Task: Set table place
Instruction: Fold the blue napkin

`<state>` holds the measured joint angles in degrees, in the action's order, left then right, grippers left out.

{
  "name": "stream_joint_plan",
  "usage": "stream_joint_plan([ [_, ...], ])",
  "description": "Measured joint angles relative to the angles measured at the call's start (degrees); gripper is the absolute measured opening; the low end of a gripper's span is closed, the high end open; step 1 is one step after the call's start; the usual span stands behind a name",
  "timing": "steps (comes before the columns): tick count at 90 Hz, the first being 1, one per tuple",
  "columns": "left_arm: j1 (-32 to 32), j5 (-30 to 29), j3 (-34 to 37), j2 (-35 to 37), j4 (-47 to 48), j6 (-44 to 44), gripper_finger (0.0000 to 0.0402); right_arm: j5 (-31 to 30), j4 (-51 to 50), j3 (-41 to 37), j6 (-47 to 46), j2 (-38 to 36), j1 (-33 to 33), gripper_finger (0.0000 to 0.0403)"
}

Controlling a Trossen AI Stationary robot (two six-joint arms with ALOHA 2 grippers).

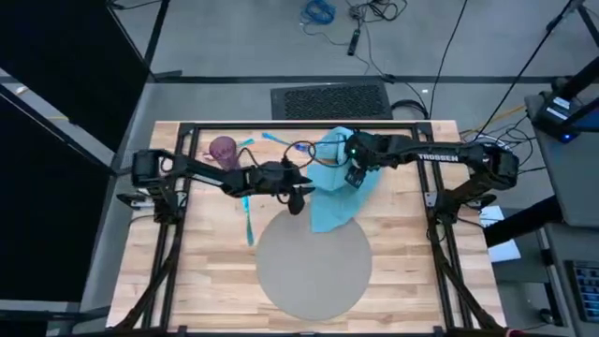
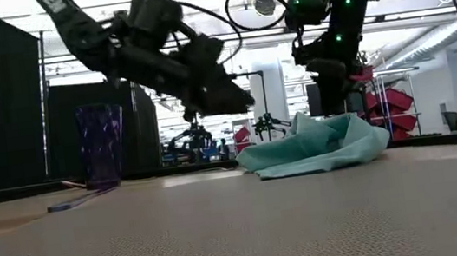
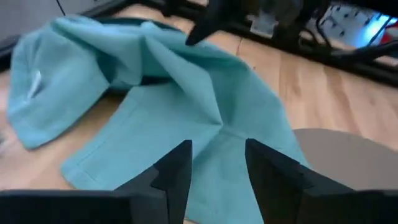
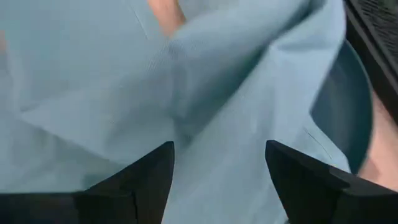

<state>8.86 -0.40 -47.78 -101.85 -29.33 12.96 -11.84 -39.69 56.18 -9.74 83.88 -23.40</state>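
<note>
Two open hands over a crumpled teal cloth (image 1: 333,192) on the desk (image 1: 206,271), left hand (image 1: 298,199) narrow, right hand (image 1: 354,178) wide, grey placemat (image 1: 314,264) just beside.

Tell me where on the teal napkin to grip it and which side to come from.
Grip the teal napkin at the raised fold ridge running through its crumpled middle, coming straight down from above. That ridge stands proud of the table, so fingers can close either side; the flat edges lie flush on the wood. The open right pincer already hangs over the cloth.
</note>
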Motion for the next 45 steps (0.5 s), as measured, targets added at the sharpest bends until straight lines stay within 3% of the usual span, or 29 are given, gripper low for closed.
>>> stream_joint_plan([
  [34,1.19,-3.87,-6.11,-10.72,-0.23,-6.54,0.0135,1.1,0.1,0.0,1.65,0.0,-2.98,0.024],
  [45,1.25,-3.91,-8.35,-12.31,4.3,-8.63,0.0135,1.78,-0.12,0.0,1.67,0.0,-2.86,0.024],
])
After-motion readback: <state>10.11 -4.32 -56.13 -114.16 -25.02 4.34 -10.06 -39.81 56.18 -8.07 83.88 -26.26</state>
